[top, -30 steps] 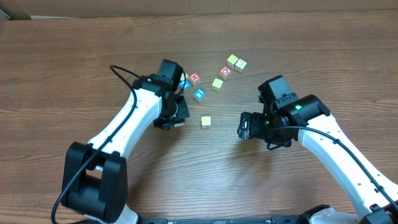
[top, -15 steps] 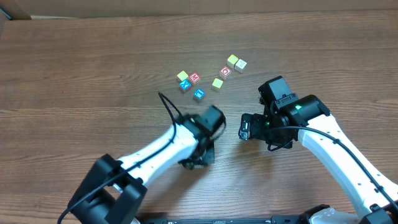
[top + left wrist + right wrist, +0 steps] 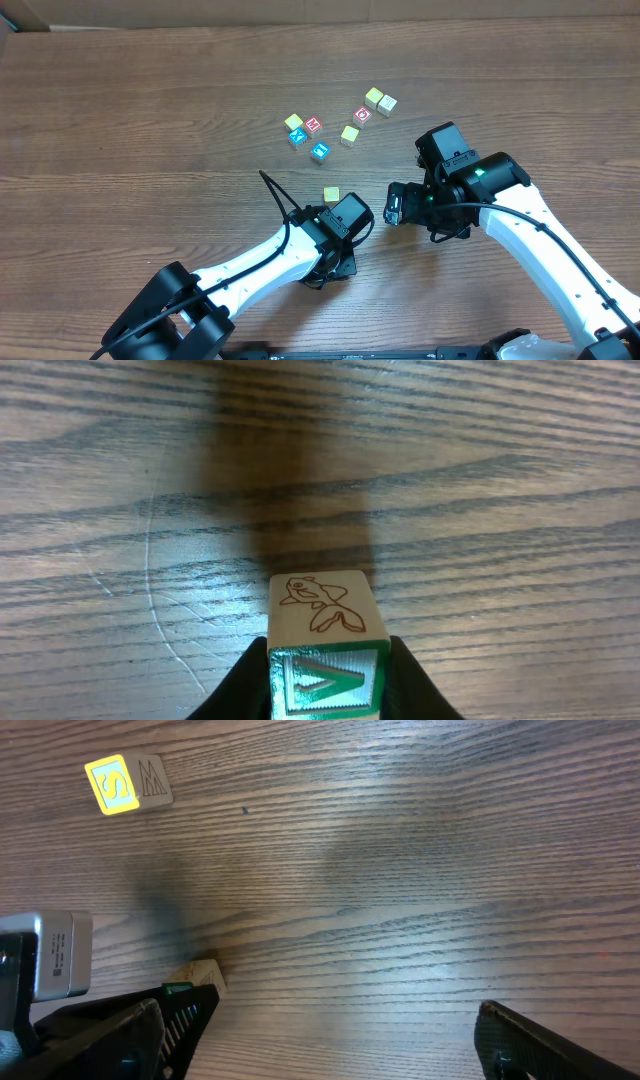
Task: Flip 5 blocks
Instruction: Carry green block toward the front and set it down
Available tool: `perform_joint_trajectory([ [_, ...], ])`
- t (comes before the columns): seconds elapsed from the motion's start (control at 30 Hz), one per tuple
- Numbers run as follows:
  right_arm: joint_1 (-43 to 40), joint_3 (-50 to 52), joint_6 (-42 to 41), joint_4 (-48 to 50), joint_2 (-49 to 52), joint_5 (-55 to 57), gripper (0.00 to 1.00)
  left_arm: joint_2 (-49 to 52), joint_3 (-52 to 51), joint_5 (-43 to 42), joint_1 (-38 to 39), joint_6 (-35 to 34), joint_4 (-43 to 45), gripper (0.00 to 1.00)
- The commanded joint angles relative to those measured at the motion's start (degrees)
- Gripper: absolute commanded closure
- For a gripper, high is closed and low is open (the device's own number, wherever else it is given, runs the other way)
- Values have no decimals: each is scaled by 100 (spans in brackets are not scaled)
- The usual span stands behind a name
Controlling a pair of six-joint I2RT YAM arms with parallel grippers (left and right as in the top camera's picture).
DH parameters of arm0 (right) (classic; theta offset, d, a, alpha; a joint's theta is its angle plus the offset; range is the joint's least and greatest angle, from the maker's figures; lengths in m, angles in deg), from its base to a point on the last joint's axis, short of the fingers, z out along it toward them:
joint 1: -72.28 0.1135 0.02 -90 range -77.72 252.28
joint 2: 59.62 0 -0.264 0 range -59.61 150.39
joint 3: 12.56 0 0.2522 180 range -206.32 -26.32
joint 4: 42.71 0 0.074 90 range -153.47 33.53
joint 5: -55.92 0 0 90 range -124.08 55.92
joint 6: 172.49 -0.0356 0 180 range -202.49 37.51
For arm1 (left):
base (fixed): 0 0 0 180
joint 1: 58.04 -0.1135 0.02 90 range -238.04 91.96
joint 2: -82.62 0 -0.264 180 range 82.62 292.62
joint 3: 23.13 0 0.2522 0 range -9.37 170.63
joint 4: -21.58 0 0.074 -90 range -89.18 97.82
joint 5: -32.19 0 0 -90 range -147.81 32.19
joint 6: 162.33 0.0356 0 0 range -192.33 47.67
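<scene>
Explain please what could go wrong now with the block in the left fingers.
1. The green-letter block is pinched only at the tips of the left fingers; it might slip or land on the wrong face.
2. The open right fingers hang close to the left arm; the two might bump.

Brown wood-grain table [image 3: 120, 120] (faint curved scratches [image 3: 147, 560])

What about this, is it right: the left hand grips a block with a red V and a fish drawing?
Not quite: the V is green, not red. In the left wrist view the left hand grips a block with a green V and a fish drawing.
</scene>
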Motion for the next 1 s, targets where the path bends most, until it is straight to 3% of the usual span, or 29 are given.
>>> perform_joint_trajectory([
  [0.0,33,-28,39,24,-9,37,0,153,-223,-68,9,-142,-24,69],
  [0.5,33,-28,39,179,-9,39,0,-815,-116,435,-201,140,-105,20],
  [0.7,33,-28,341,601,44,39,0,-1132,188,448,-1093,892,-387,16],
  [0.97,66,-28,343,1106,568,33,0,-1132,850,317,-2573,1755,-907,18],
])
